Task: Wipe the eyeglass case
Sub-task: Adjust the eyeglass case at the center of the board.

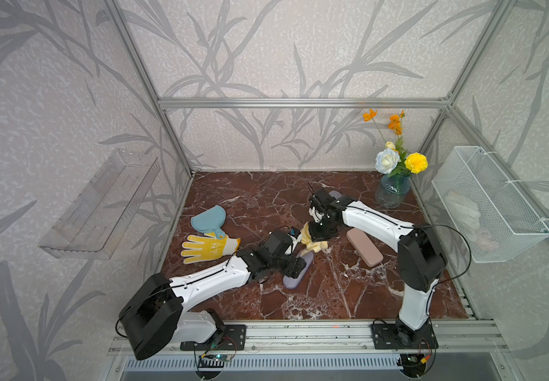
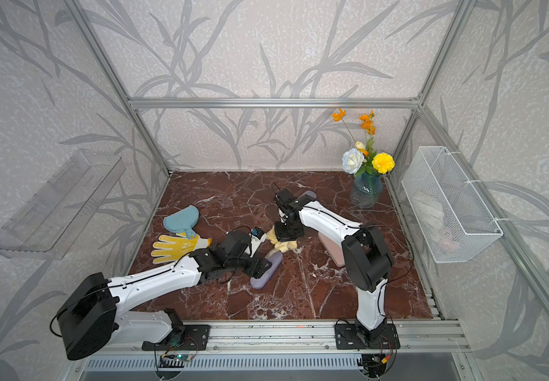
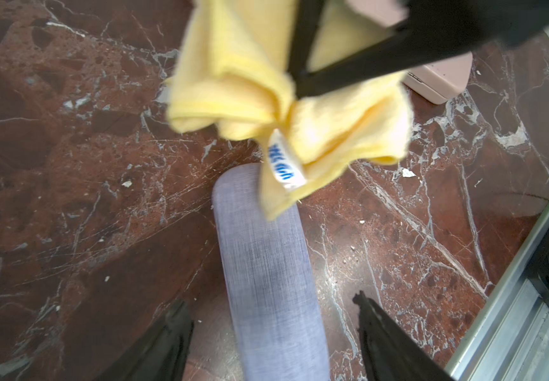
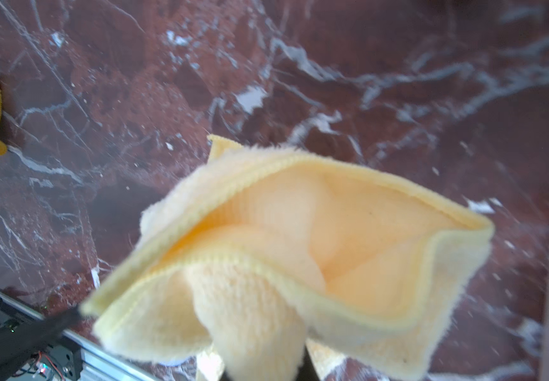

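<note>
The eyeglass case (image 3: 266,264) is a long grey-lavender case lying flat on the marble table (image 1: 332,297), near the middle in both top views (image 2: 265,278). My left gripper (image 3: 270,301) is open and straddles the near end of the case. One finger stands on each side, and bare table shows between each finger and the case. My right gripper (image 4: 299,369) is shut on a bunched yellow cloth (image 3: 233,82). The cloth hangs over the far end of the case (image 1: 314,245), and its white label and lower corner overlap that end. The cloth hides the right fingertips.
A pink case (image 1: 364,247) lies to the right of the cloth. Another lavender case (image 1: 333,194) peeks out behind the right arm. On the left are a yellow glove (image 1: 207,249) and a blue scoop (image 1: 208,219). A flower vase (image 1: 392,191) stands back right, next to a wire basket (image 1: 487,207).
</note>
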Tool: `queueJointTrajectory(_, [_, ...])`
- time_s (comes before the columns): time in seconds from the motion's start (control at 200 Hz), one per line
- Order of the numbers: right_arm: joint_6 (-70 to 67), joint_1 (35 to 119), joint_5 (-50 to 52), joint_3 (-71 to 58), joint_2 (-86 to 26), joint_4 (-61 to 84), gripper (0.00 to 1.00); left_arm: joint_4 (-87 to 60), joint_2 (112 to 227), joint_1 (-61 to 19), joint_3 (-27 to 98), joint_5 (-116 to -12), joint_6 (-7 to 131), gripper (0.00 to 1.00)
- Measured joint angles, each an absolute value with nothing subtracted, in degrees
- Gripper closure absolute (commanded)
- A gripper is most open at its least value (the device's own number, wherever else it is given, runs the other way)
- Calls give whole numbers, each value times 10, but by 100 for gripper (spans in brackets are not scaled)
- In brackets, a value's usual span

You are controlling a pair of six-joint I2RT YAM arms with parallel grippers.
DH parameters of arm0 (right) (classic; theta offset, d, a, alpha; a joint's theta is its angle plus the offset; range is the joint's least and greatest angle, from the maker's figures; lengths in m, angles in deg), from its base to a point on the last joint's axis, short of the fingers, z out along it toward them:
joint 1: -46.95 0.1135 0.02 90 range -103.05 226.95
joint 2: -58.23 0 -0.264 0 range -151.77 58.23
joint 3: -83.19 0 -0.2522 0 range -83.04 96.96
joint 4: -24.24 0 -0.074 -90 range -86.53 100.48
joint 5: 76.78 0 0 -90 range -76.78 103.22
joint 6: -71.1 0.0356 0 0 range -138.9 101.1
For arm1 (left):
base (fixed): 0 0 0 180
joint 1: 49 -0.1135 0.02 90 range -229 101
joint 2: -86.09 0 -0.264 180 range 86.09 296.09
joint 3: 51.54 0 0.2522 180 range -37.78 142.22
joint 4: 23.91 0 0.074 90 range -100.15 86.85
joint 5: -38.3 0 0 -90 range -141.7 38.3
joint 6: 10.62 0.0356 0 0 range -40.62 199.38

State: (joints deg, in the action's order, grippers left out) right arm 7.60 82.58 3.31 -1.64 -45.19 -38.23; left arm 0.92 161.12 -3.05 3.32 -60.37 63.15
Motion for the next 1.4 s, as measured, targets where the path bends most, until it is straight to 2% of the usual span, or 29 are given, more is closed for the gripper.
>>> queueJointTrajectory(0.175, [76,818,39,-89,-399,-393,100,14,1640,-33,33,-613,628,20])
queueJointTrajectory(0.48, [111,844,-36,-177,-442,-343,100,-31,1693,-38,22,-649,593,15])
queueJointTrajectory(0.985, [149,881,-101,-209,-433,-311,100,-37,1707,-50,23,-669,595,15])
queueJointTrajectory(1.16, [148,882,-102,-209,-425,-315,100,-10,1691,-50,20,-653,598,6])
queueJointTrajectory(1.4, [134,862,-99,-209,-398,-331,100,-11,1670,-38,-4,-638,587,7])
